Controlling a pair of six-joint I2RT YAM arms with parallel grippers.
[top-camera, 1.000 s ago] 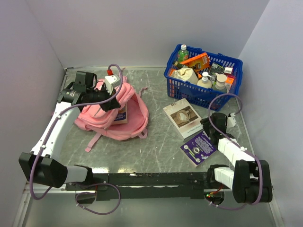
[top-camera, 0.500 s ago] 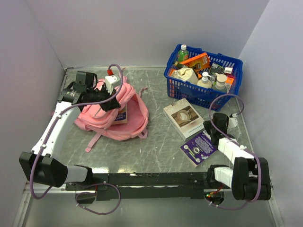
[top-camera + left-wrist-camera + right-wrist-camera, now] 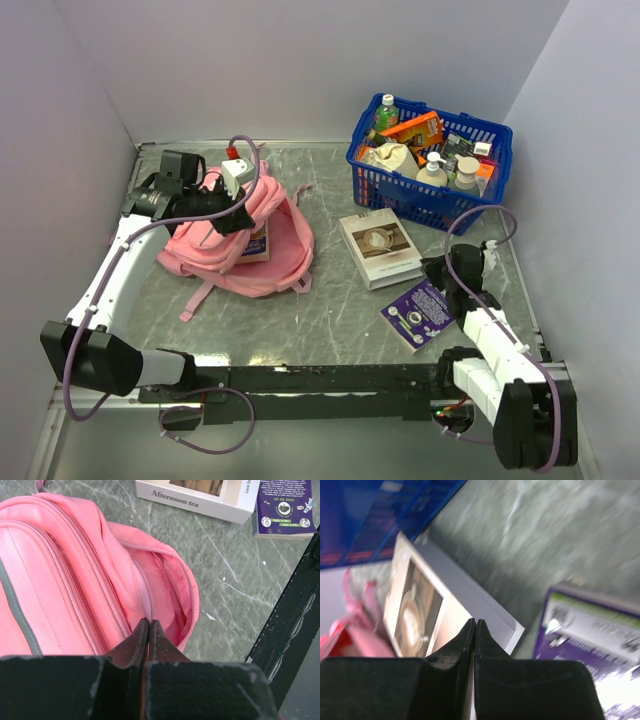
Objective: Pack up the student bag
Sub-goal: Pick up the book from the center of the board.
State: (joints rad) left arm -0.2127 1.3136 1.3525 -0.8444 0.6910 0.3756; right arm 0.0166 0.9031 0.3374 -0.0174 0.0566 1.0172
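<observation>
Grey marbled tabletop [image 3: 330, 300] is shared by a white tea box [image 3: 380, 248], seen just under the right gripper [image 3: 475, 625], whose jaws are pressed together, and a purple booklet [image 3: 418, 312] beside it. The pink student bag [image 3: 280, 235], mouth gaping, is pinched at its rim by the left gripper [image 3: 148, 625].

Colour survey: bench surface and the items on it.
The bench [image 3: 330, 300] is grey-green with a stone pattern and pale veins. The student bag [image 3: 285, 235], toward the left edge, is pink inside and out, with a grey stripe on one panel. The basket [image 3: 400, 192] at the far right corner is blue lattice. The tea box [image 3: 380, 248] is white with a cream-and-brown cup picture and black lettering. The booklet [image 3: 420, 312], near the right edge, is purple with white and green print.
</observation>
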